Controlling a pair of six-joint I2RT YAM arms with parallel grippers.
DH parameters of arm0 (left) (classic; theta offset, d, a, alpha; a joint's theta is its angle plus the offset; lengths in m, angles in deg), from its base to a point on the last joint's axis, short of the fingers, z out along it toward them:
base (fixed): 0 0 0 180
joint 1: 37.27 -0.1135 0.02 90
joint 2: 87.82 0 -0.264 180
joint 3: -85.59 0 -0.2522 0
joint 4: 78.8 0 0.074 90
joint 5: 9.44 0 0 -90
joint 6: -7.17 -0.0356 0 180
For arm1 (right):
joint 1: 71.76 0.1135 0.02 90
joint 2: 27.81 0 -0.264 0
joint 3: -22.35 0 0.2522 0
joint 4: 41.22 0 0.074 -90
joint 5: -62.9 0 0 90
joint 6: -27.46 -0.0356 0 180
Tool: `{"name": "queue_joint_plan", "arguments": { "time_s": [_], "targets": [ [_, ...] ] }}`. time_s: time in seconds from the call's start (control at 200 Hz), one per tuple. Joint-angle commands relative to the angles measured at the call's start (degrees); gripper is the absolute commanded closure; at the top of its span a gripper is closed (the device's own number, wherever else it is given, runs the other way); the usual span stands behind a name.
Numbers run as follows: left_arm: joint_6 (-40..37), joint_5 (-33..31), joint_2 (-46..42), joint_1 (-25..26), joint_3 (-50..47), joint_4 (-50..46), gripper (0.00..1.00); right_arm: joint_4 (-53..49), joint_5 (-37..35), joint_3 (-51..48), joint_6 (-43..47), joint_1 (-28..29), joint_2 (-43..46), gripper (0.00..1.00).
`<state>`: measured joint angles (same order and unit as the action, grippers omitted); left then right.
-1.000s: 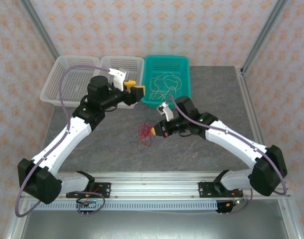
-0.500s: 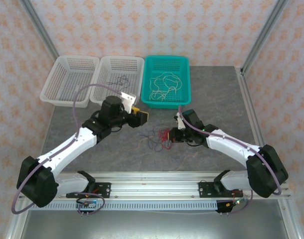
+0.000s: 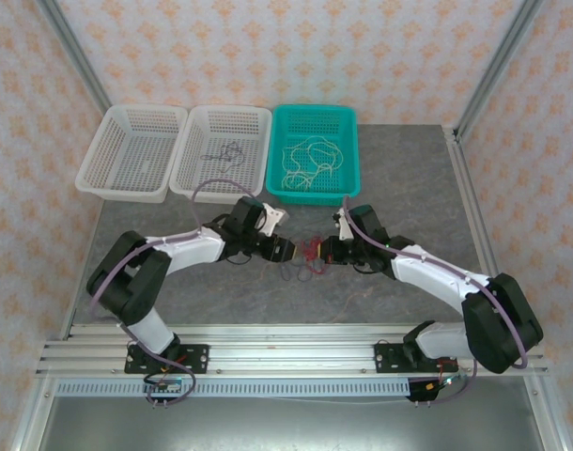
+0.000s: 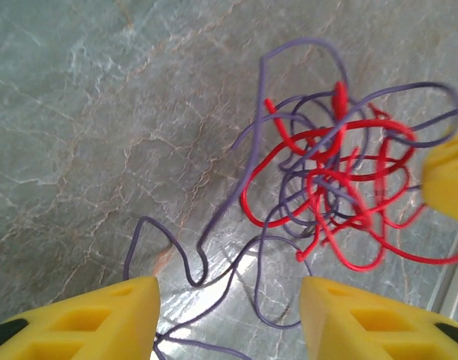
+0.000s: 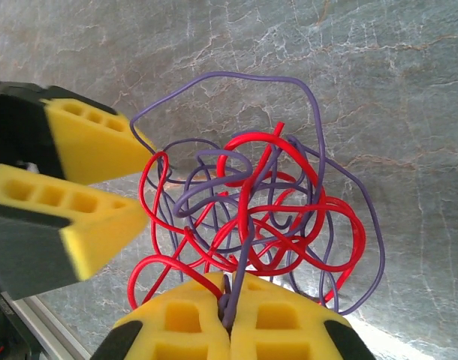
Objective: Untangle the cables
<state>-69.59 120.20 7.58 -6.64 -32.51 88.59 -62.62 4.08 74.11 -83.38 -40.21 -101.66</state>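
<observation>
Untangling in progress; entry by view.

Top external view:
- The red cable [image 3: 311, 249] and dark purple cable [image 3: 293, 273] lie knotted together on the table [image 3: 409, 188], near its middle.
- The left gripper [image 3: 286, 250] sits at 9 o'clock of the knot and the right gripper [image 3: 325, 252] at 3 o'clock, both low and close in.
- The cream-white cable [image 3: 310, 160] lies apart in the teal basket [image 3: 315, 110], at 12 o'clock from the knot.

Left wrist view:
- The left gripper is released, its yellow fingers spread at 7 and 5 o'clock.
- A loose purple loop runs across the table into the gap between them, but nothing is pinched.
- The red coils bunch at 2 o'clock, threaded through by purple.

Right wrist view:
- The right gripper is clenched at 6 o'clock, grasping a purple strand where it leaves the knot. Whether red is nipped too, I cannot tell.
- The left gripper stands at 9 o'clock, just beside the coils.

Step in hand, by judgement: one side anchors the knot while the other lines up a second hold.

Next move, by judgement: the left gripper needs to close on a single-colour strand, most likely the free purple loop. The two grippers then draw apart slowly, so that the coils slip rather than tighten.
</observation>
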Motion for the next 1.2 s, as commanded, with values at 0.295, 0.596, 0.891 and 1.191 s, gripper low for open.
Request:
{"name": "queue_joint_plan", "arguments": {
  "time_s": [0.295,0.596,0.891,1.191],
  "targets": [
    [2.65,-3.25,3.59,0.13,4.26,6.78,1.0,2.72,-1.36,-1.61,-2.79,-0.13,2.53,1.0],
    [2.16,-15.12,-10.0,-2.53,0.54,-1.25,1.0,-4.8,-25.36,-11.8,-21.75,-12.68,11.0,1.0],
    [3.72,-15.95,-15.25,-5.54,-3.42,-1.76,1.0,-8.17,-22.73,-17.01,-30.0,-33.64,17.23,1.0],
    [6.12,-15.95,-21.46,-8.9,-5.42,-3.9,1.0,-16.49,-28.61,-12.6,-32.29,-44.01,19.37,1.0]
  ]
}}
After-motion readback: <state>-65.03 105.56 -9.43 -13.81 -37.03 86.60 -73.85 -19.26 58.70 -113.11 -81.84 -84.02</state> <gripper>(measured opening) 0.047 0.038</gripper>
